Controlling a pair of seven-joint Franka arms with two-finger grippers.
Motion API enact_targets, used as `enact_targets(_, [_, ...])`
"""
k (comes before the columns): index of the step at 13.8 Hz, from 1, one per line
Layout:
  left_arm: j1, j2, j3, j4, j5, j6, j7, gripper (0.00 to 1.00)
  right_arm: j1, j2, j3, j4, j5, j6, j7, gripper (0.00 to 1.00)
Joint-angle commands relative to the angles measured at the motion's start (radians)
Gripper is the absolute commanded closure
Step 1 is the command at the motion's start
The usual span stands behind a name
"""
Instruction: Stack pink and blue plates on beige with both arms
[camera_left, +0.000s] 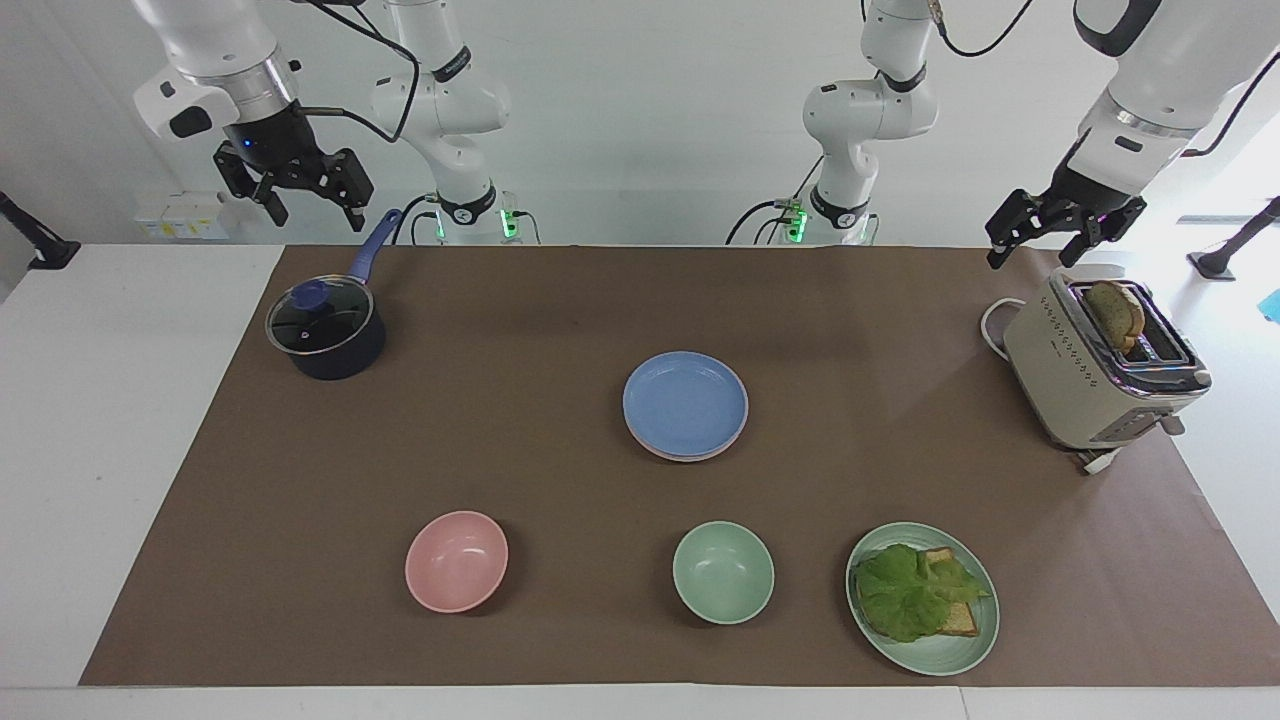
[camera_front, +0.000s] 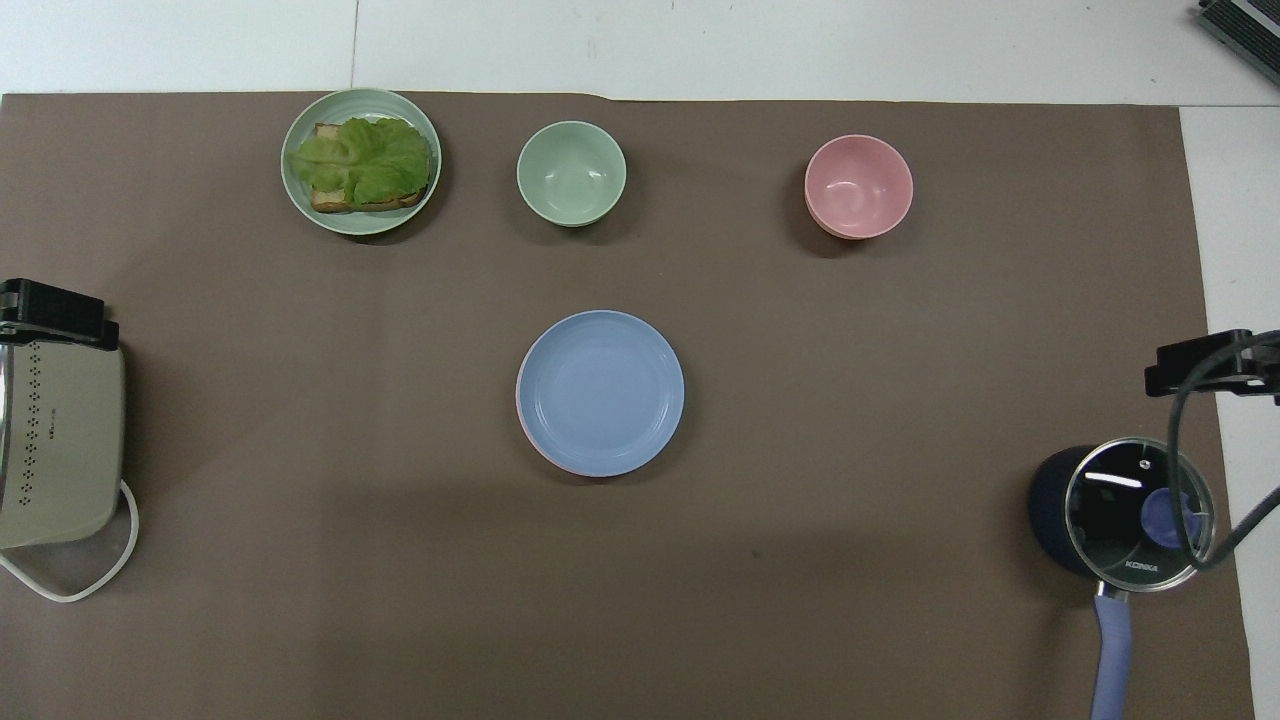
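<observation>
The blue plate (camera_left: 685, 402) (camera_front: 600, 390) lies in the middle of the brown mat, on top of a stack. Under it only a thin rim of the pink plate (camera_left: 668, 455) (camera_front: 532, 446) shows. The beige plate is hidden; I cannot tell whether it lies under these two. My right gripper (camera_left: 313, 212) (camera_front: 1200, 362) hangs open and empty, high above the table near the pot at the right arm's end. Above the toaster at the left arm's end, my left gripper (camera_left: 1030, 258) (camera_front: 50, 312) is open too, holding nothing.
A lidded dark pot (camera_left: 325, 332) stands near the right arm. A beige toaster (camera_left: 1100, 365) with bread stands near the left arm. Farthest from the robots stand a pink bowl (camera_left: 456, 560), a green bowl (camera_left: 722, 572) and a green plate (camera_left: 960, 650) with lettuce on toast.
</observation>
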Motion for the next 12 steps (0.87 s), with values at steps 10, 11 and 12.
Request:
enact_targets(10, [0.002,-0.005,-0.004,-0.004,0.017,-0.008,0.0,0.0,-0.006,-0.023,0.006,-0.025,-0.001,0.017,-0.026,0.0])
enact_targets(11, [0.002,-0.005,-0.004,-0.004,0.017,-0.008,0.0,0.0,-0.006,-0.023,0.006,-0.025,-0.001,0.018,-0.026,0.0])
enact_targets(12, [0.002,-0.005,-0.004,-0.004,0.017,-0.008,0.0,0.0,-0.006,-0.023,0.006,-0.025,-0.001,0.018,-0.026,0.0])
